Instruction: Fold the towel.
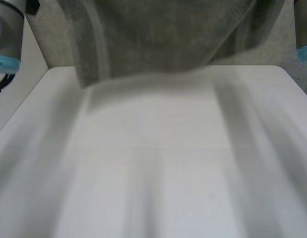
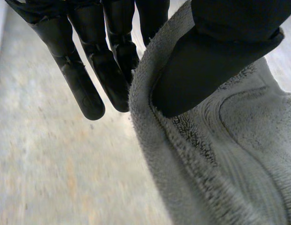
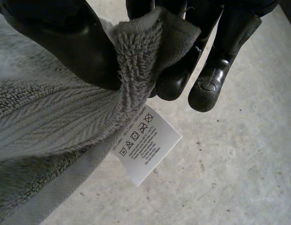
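- Towel (image 1: 158, 39): grey, held up over table (image 1: 158, 168), lower edge at table's far side; contact w/ it unclear.
- L hand (image 2: 206, 70): thumb clamps towel edge against fingers (image 2: 89, 89). Hold sits close to the rim. Risk: edge slips out, that side drops.
- R hand (image 3: 65, 42): pinches bunched corner by label (image 3: 145, 143). Risk: bunch unrolls, corner pulls free.
- Uneven lowering: towel prob. lands skewed, fold crooked.
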Tool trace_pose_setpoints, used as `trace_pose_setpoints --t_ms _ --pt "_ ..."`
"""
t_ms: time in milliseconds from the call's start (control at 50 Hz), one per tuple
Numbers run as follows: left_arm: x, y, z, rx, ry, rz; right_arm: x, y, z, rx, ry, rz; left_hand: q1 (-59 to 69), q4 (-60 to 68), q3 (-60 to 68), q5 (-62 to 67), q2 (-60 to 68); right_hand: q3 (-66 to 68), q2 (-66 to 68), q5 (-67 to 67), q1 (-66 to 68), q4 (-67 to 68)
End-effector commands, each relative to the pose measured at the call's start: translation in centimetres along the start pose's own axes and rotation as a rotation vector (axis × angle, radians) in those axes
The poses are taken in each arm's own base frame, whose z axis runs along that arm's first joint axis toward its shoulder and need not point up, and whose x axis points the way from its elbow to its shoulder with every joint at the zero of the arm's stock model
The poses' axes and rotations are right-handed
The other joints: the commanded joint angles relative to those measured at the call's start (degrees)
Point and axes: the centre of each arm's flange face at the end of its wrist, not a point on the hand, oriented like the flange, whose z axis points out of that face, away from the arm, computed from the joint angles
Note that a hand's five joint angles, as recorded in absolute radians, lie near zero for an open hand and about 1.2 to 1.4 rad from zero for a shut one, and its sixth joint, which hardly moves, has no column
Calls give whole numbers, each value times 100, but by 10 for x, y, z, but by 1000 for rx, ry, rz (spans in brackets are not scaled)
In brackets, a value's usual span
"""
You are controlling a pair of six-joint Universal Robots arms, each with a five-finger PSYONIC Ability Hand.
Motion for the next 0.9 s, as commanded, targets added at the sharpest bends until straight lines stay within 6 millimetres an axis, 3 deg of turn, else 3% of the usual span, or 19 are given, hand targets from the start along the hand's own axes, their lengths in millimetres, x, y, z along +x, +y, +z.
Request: trace_pose_setpoints --t_ms 20,80,140,180,200,220,240,280,300,340,360,400,440,500,680,720,740,780,900 --pt "-14 27 -18 -91 -53 -49 -19 19 -29 -153 -156 9 1165 1018 1023 1112 1023 328 454 278 348 309" --pt "-22 58 -43 -202 -80 -57 -34 33 -48 -233 -254 19 1165 1018 1023 1112 1023 328 454 278 348 309" --pt "-27 73 -56 -253 -94 -58 -48 50 -69 -312 -343 30 1165 1018 1023 1112 1023 328 454 278 348 309" --pt "-33 101 -83 -328 -110 -64 -56 59 -82 -352 -391 38 1165 1018 1023 1112 1023 328 454 278 348 309" --pt "-33 101 -83 -328 -110 -64 -66 69 -97 -392 -436 44 1165 1018 1023 1112 1023 328 454 278 348 309" --pt "-34 114 -97 -356 -112 -67 -76 79 -113 -435 -482 53 1165 1018 1023 1112 1023 328 454 278 348 309" --pt "-35 129 -112 -384 -110 -67 -77 79 -113 -436 -483 53 1165 1018 1023 1112 1023 328 454 278 348 309" --pt "-35 143 -126 -408 -103 -69 -96 99 -147 -517 -575 73 1165 1018 1023 1112 1023 328 454 278 348 309" --pt "-35 143 -126 -408 -102 -69 -96 99 -147 -517 -575 73 1165 1018 1023 1112 1023 328 454 278 348 309" --pt "-35 166 -155 -452 -64 -78 -117 117 -182 -591 -667 95 1165 1018 1023 1112 1023 328 454 278 348 309" --pt "-35 166 -155 -452 -64 -78 -117 117 -183 -592 -667 95 1165 1018 1023 1112 1023 328 454 278 348 309" --pt "-38 183 -180 -504 -31 -89 -124 124 -198 -622 -699 99 1165 1018 1023 1112 1023 328 454 278 348 309" --pt "-42 189 -191 -532 -23 -89 -132 133 -225 -672 -752 86 1165 1018 1023 1112 1023 328 454 278 348 309" --pt "-49 195 -210 -592 -7 -74 -133 133 -242 -690 -789 57 1165 1018 1023 1112 1023 328 454 278 348 309" --pt "-60 190 -233 -661 65 48 -110 115 -251 -690 -763 44 1165 1018 1023 1112 1023 328 454 278 348 309" --pt "-61 182 -236 -661 84 98 -107 112 -253 -685 -753 47 -2078 -2225 -2221 -2131 -2221 328 454 278 348 309" --pt "-61 182 -236 -661 84 98 -105 109 -256 -685 -747 55 -2096 -2242 -2238 -2149 -2238 328 454 278 348 309" --pt "-60 179 -240 -667 96 143 -104 107 -258 -684 -742 64 -4059 -4205 -4201 -4112 -4201 328 454 278 348 309" --pt "-60 176 -246 -675 118 221 -104 108 -266 -696 -725 98 -4569 -4715 -4711 -4622 -4711 328 454 278 348 309"
